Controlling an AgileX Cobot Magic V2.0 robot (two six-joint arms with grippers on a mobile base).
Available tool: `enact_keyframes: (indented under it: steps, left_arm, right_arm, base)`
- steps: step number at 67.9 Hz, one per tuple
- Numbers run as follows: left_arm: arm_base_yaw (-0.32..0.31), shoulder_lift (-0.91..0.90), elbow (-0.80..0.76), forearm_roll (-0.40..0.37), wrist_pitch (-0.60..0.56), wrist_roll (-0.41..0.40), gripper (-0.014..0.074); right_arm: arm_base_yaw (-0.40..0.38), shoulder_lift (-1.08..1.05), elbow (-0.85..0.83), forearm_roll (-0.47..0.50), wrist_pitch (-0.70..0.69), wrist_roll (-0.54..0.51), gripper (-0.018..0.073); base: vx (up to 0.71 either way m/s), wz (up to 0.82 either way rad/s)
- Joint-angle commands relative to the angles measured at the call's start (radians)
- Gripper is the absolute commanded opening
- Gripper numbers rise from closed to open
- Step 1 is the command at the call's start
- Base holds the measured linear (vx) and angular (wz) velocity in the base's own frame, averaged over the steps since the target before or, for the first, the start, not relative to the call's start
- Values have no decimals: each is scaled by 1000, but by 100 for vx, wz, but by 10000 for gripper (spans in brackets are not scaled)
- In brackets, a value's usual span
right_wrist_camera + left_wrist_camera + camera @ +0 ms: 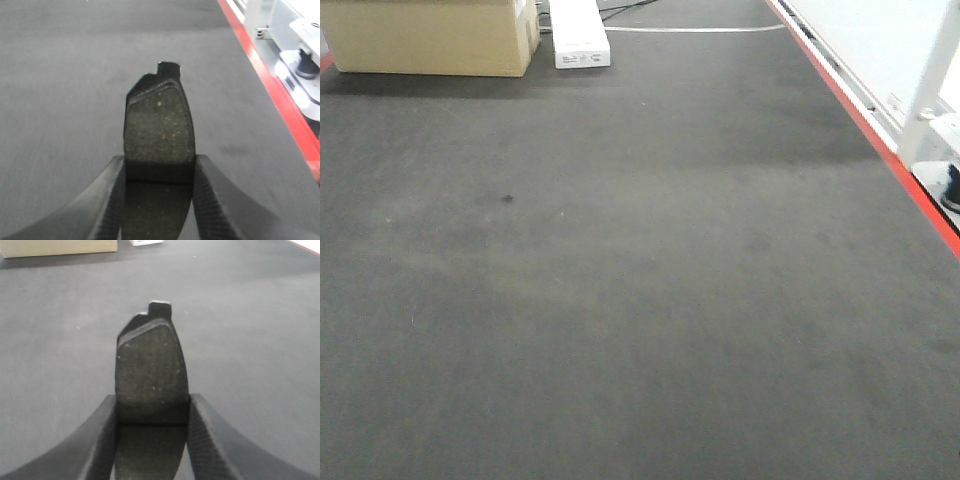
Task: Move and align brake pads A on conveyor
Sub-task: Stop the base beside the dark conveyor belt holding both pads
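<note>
Layout: no pad in either gripper, conveyor behind both.
Left gripper (152, 410) sits lower centre of its wrist view, its fingers closed and pointing up-frame. Right gripper (159, 172) is placed likewise. In the front view, on the conveyor (640, 300), a carton (430, 35) lies upper left, a flat box (578, 35) just right of it, and an edge strip (880, 150) runs along the right.

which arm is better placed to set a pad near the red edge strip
Right, probably: the right gripper is near the red strip; the left gripper sits far off.
</note>
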Motion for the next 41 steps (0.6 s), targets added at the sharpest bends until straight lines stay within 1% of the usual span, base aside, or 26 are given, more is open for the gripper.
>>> enact_keyframes:
  steps: [1, 22, 41]
  left_arm:
    - [-3, 6, -29, 2, -92, 3, -6]
    - [-3, 6, -29, 2, -92, 3, -6]
    - [-3, 6, -29, 2, -92, 3, -6]
  right_arm:
    - [-4, 5, -33, -6, -91, -6, -4]
    - [-4, 5, -33, -6, -92, -6, -4]
    - [-4, 5, -33, -6, -92, -6, -4]
  base:
    - [31, 13]
    - [25, 9]
    - [11, 3]
